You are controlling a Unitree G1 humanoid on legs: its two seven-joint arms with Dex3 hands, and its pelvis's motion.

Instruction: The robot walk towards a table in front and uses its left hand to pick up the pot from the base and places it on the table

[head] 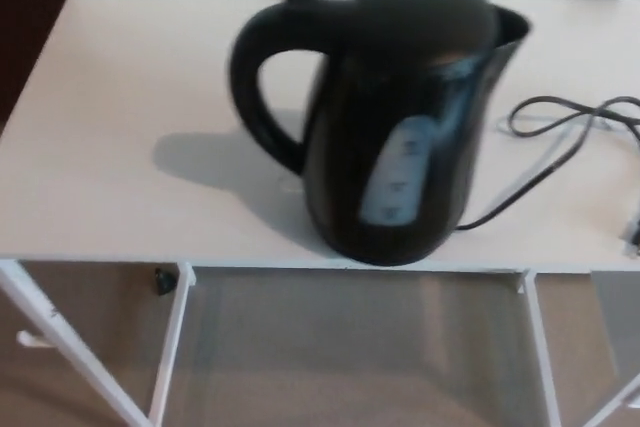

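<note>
On the flat white surface [110, 147], at the frame's centre near the front edge, stands the glossy black plastic pot [400, 117]. Its looped handle [255, 77] at centre left looks the firmest hold, since the smooth body seems slippery and water would add weight. The pale level window [395, 182] carries marks too blurred to read. A black cord [570, 122] trails right. Neither left hand nor right hand shows, so their fingers cannot be judged.

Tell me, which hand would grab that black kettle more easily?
Probably the left: the kettle points its handle toward the robot's left, while the cord lies on the right. Neither hand is in view.
</note>
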